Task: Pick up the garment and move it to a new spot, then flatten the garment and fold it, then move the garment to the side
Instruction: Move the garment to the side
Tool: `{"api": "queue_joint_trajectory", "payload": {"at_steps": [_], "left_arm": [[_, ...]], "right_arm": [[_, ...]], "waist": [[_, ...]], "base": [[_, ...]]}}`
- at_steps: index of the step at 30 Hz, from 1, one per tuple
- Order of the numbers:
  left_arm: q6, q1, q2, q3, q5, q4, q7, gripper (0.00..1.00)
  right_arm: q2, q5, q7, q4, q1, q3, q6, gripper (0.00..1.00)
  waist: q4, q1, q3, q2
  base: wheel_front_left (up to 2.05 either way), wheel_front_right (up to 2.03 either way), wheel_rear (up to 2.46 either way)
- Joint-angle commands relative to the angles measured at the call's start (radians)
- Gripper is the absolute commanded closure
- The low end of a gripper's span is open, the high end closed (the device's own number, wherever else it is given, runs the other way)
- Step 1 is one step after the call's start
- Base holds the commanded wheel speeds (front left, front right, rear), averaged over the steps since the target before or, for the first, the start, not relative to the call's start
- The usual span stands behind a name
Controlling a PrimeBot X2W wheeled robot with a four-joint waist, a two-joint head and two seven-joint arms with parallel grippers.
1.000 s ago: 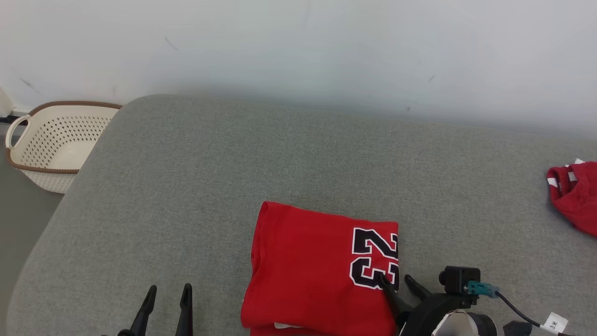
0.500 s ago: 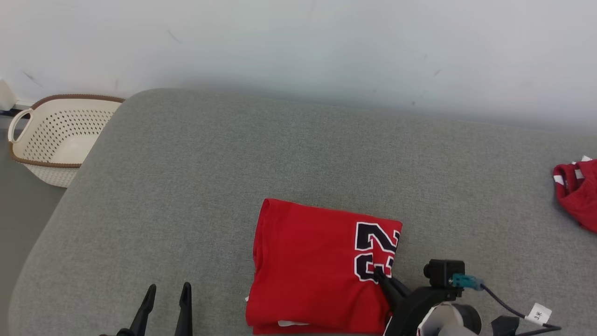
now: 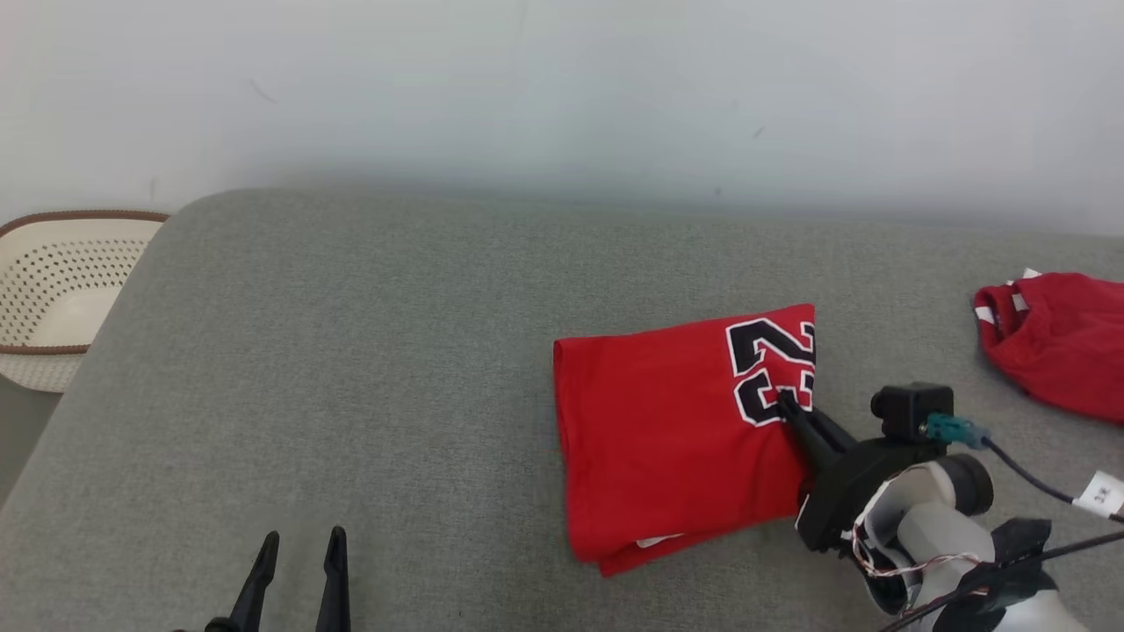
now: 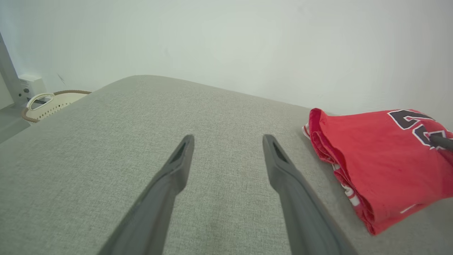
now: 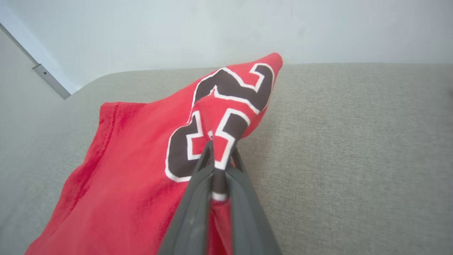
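Your right gripper (image 3: 784, 405) is pinched tight on the red jersey (image 3: 667, 430), fingers clamped on the edge by the black number. That edge tents up off the grey cushion (image 3: 351, 351), and the rest of the folded jersey lies on the cushion's near right part. Your left gripper (image 3: 303, 534) hangs spread wide and empty over the cushion's near left part, and a white basket (image 3: 53, 290) sits off its left end.
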Motion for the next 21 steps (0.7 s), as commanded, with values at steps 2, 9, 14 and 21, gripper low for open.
{"api": "queue_joint_trajectory", "payload": {"at_steps": [2,9,14,21], "left_arm": [[-0.005,0.004,0.001,0.007,0.006,-0.009,-0.004,0.0],[-0.013,-0.013,0.0,0.024,0.033,-0.036,-0.004,0.0],[-0.021,-0.032,0.007,0.039,0.062,-0.078,-0.004,0.0],[-0.024,-0.059,0.024,0.054,0.079,-0.129,-0.004,0.0]], "right_arm": [[-0.041,-0.022,0.013,-0.007,-0.05,0.029,0.0,1.0],[-0.138,-0.055,0.062,-0.017,-0.161,0.109,0.0,1.0],[-0.221,-0.074,0.092,-0.016,-0.27,0.166,0.0,1.0],[-0.302,-0.086,0.113,-0.005,-0.414,0.243,0.0,1.0]], "waist": [[-0.042,0.0,0.015,0.0],[-0.099,0.0,0.055,0.0],[-0.139,0.0,0.103,0.0],[-0.179,0.0,0.172,0.0]], "base": [[0.0,0.0,0.0],[0.0,0.0,0.0],[0.0,0.0,0.0],[0.0,0.0,0.0]]}}
